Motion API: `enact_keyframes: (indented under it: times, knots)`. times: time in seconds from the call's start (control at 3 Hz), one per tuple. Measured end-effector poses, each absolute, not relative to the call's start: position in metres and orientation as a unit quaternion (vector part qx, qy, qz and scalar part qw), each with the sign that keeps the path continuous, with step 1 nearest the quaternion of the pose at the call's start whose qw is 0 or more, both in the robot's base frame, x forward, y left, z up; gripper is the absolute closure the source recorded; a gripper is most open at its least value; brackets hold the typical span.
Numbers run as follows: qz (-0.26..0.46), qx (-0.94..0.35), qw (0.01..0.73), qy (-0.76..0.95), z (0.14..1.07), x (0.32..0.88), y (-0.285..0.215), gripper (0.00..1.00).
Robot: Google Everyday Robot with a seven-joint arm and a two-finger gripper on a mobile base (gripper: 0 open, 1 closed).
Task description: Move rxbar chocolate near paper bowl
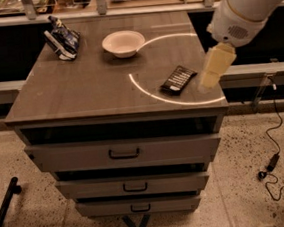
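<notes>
The rxbar chocolate, a flat black bar with white lettering, lies on the wooden cabinet top at the right front. The paper bowl, off-white and round, sits near the back middle of the top. My gripper hangs from the white arm at the upper right, just right of the bar and above the top's right edge. It holds nothing.
A dark blue and white snack bag stands at the back left corner. A bright ring of light curves across the right half of the top. The cabinet has three drawers. A cable lies on the floor at the right.
</notes>
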State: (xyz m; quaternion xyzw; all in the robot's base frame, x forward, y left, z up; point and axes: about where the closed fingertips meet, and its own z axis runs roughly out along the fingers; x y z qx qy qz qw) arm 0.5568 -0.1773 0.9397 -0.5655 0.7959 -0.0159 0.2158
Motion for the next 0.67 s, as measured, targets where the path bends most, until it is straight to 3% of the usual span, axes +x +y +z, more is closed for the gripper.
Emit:
enact_keyframes:
  times: [0.67]
  knots:
    - [0.03,-0.513,0.233,0.826,0.899,0.592,-0.193,0.0]
